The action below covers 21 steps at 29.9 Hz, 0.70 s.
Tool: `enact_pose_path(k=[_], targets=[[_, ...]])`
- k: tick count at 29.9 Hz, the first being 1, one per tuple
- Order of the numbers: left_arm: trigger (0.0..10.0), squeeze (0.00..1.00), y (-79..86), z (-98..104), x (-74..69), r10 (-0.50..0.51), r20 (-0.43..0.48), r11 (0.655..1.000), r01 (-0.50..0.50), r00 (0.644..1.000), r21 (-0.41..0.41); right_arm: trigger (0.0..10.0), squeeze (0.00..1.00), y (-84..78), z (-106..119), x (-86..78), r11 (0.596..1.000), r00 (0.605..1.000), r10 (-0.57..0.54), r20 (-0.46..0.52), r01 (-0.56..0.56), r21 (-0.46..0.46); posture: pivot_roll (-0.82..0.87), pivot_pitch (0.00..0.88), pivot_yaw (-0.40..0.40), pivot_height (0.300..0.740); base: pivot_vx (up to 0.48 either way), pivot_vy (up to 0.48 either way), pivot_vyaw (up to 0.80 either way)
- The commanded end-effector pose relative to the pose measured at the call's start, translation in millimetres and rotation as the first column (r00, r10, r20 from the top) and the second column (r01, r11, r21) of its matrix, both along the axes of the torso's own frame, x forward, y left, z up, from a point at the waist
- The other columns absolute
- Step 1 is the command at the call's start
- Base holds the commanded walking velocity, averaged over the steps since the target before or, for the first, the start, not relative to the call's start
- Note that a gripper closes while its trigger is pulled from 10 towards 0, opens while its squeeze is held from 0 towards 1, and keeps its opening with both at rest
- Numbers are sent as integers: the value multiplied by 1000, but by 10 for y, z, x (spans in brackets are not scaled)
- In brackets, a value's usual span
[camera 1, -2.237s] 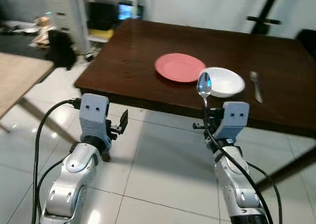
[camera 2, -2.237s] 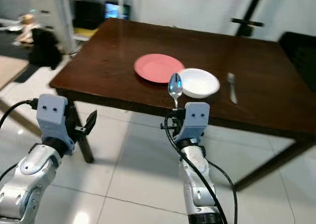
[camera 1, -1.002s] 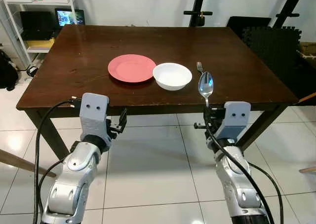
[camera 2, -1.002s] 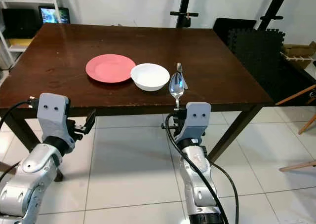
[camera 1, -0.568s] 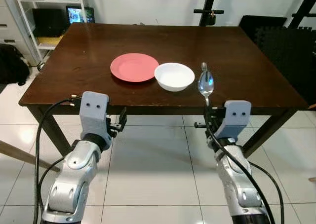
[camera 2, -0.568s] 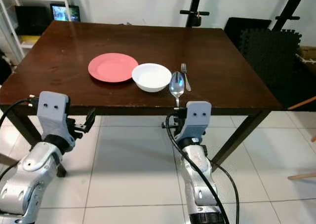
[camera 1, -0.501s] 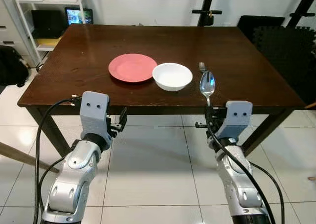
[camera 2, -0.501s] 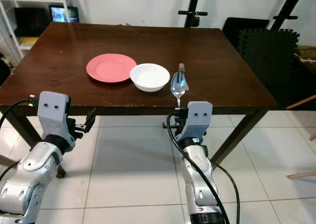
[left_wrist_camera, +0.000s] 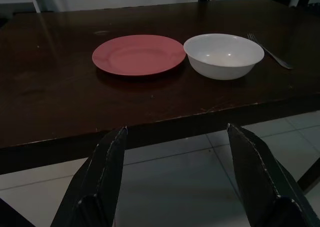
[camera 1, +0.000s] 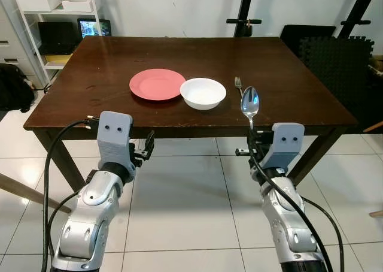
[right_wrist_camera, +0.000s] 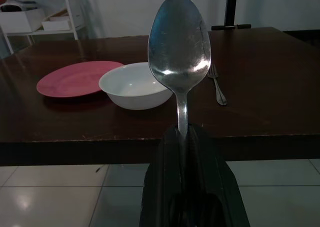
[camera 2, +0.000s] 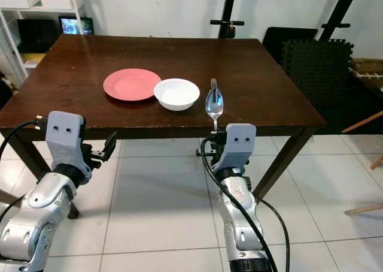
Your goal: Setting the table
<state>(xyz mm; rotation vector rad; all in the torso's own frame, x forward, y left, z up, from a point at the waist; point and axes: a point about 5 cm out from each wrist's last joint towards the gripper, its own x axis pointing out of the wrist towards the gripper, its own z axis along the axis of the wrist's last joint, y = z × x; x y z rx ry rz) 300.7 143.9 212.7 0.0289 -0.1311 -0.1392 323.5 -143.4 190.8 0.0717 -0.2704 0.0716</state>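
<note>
Right end effector (right_wrist_camera: 186, 137) pinches the shiny metal spoon (camera 1: 249, 102) upright, short of the dark wooden tabletop (camera 1: 287, 74). Left end effector (left_wrist_camera: 177, 174) is spread, idle. I'd lay it at 3 o'clock of the silver fork (camera 1: 239, 84), parallel, clear of the white ceramic bowl (camera 1: 203, 93).

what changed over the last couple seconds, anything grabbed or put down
Only the camera swung, bringing the table square on. Nothing was taken or released: the right hand still clamps the spoon upright short of the table, the left hand stays open and empty. Plate, bowl and fork lie unmoved.
</note>
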Motion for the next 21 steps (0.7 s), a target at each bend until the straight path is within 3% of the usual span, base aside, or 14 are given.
enact_pose_path(k=[1,21], targets=[[10000,0,14,-23,-9,2,-10,1000,-2,1000,-14,10000,0,-23,-26,-24,1000,1000,-7,-3,7,4,77,146,33,740,0,0,0],[10000,0,4,-33,2,4,-23,1000,-4,1000,-11,10000,0,-29,-32,-27,1000,1000,-10,-5,10,3,75,149,34,740,0,0,0]])
